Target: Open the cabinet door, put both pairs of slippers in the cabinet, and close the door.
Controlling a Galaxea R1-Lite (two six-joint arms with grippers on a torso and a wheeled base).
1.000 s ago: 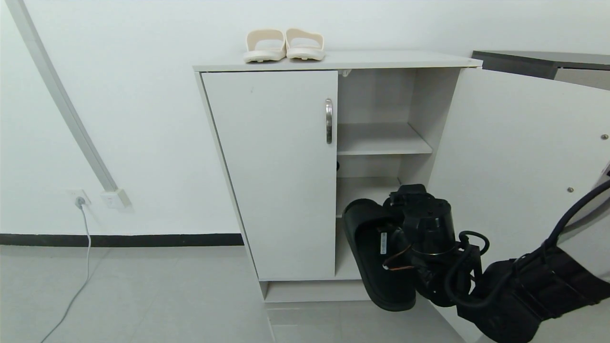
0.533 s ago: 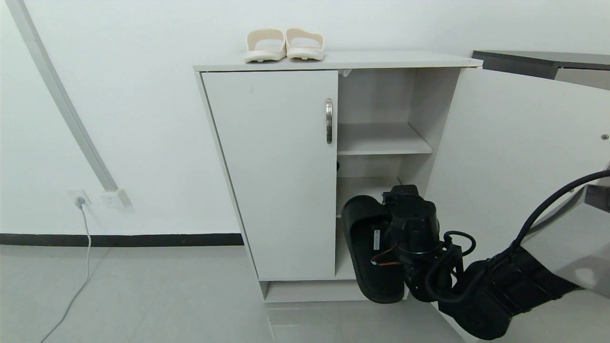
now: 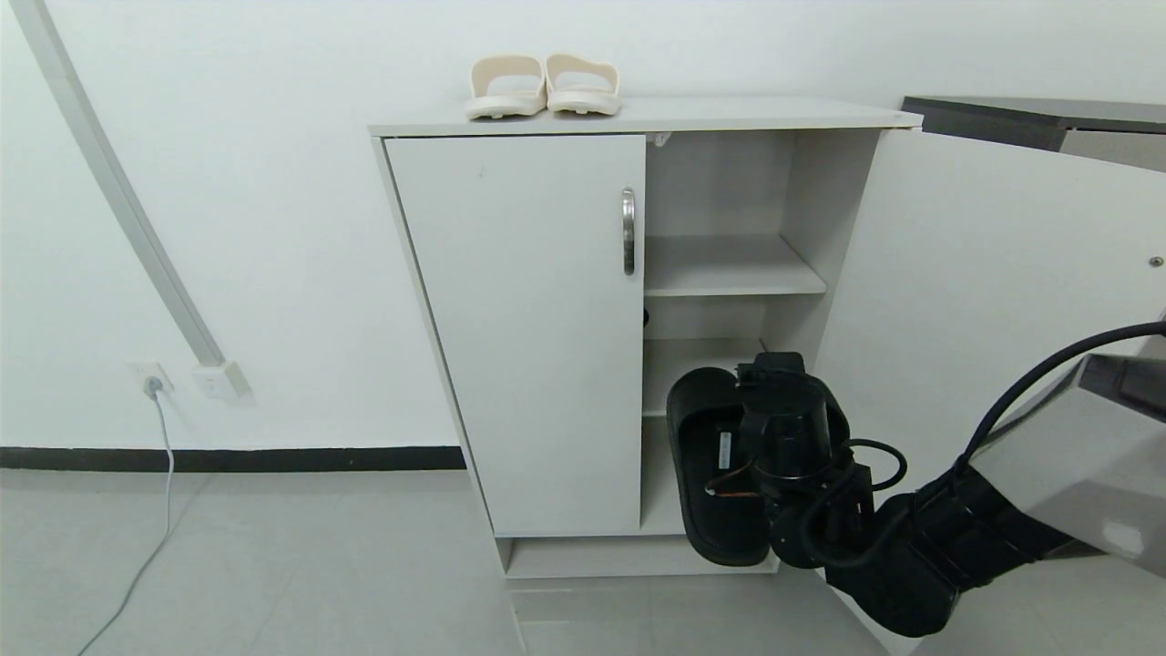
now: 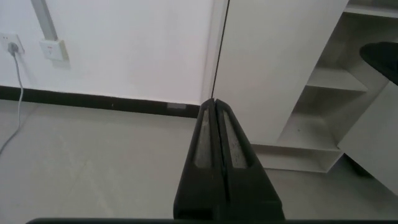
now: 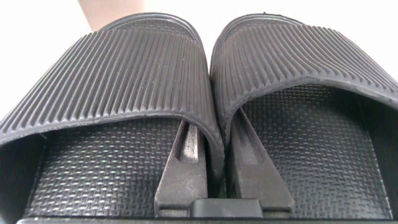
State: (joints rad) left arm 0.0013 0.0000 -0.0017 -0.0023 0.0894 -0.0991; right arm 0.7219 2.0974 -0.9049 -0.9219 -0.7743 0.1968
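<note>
Your right gripper (image 5: 216, 155) clamps the inner straps of the black slippers (image 3: 715, 474), held on edge with their long axis upright at the cabinet's (image 3: 519, 346) open right side. The bottom shelf (image 3: 658, 510) lies just beyond them. Your left gripper (image 4: 214, 124) is closed and empty.

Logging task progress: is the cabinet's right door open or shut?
Open. The right door stands swung out wide, baring the shelves behind it.

So I counted two cream slippers (image 3: 545, 87), two black slippers (image 5: 118, 87), one cabinet (image 3: 638, 117), two doors (image 3: 528, 328) on it, and one metal handle (image 3: 628, 231) in sight.
</note>
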